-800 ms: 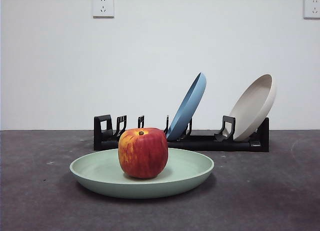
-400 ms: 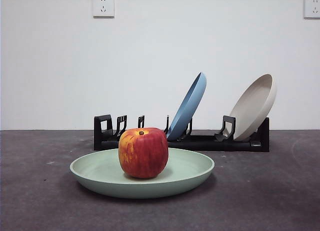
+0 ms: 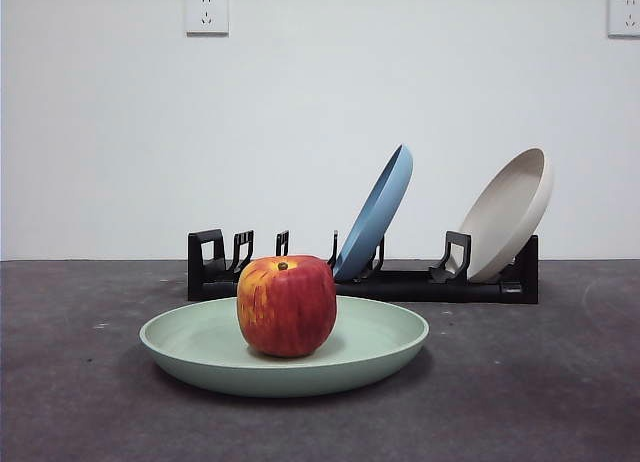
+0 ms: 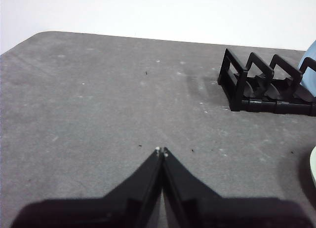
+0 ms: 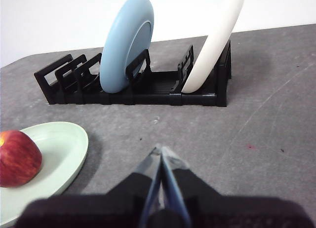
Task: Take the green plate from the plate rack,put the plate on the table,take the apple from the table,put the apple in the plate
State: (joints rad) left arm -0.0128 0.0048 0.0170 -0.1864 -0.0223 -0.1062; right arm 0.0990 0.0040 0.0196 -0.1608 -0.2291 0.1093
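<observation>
both tools closed, apple [image 3: 287, 306] stem-up in flat green plate [image 3: 380, 347].

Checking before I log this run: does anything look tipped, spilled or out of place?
Nothing stands out. The apple sits upright in the green plate, flat on the table.

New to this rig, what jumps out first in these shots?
The red apple sits in the middle of the green plate, which lies flat on the table close to the front camera. Behind it, the black plate rack holds a blue plate and a cream plate, both leaning. Both hands are shut and empty above the table: left hand, right hand.
</observation>
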